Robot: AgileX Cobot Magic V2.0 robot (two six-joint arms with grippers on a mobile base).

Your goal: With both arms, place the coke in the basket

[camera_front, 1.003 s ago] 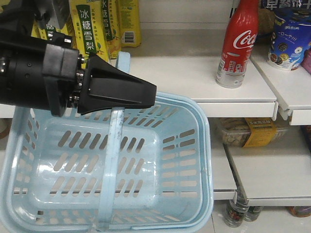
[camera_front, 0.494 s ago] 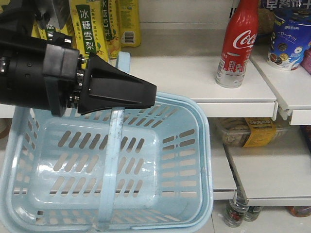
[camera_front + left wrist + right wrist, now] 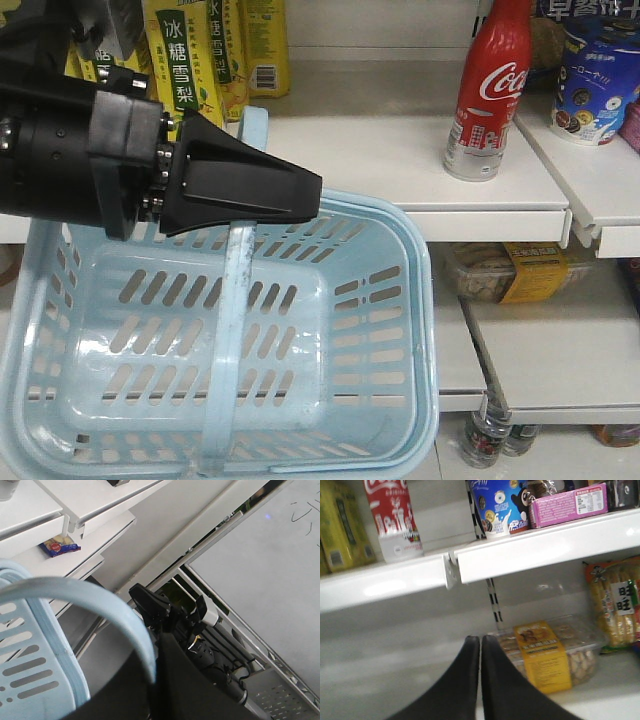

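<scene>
Basket held up; the slim red Coca-Cola bottle-shaped can (image 3: 490, 90) stands upright on the white shelf (image 3: 370, 160), up and to the right of the light blue slotted plastic basket (image 3: 425, 300).
The left black tapered gripper (image 3: 312, 200) is pinched on the pale blue strap handle (image 3: 228, 350) above the basket. The right black gripper (image 3: 480, 641) has its fingers pressed together, empty, pointing toward a clear snack box with a yellow label (image 3: 545, 655).

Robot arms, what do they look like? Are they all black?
Mostly black, yes. The left arm is a thick round tube ending in a square block with small silver bolts. The left gripper narrows like a blunt, ridged wedge. The right gripper shows two smooth black fingers curving to thin tips.
</scene>
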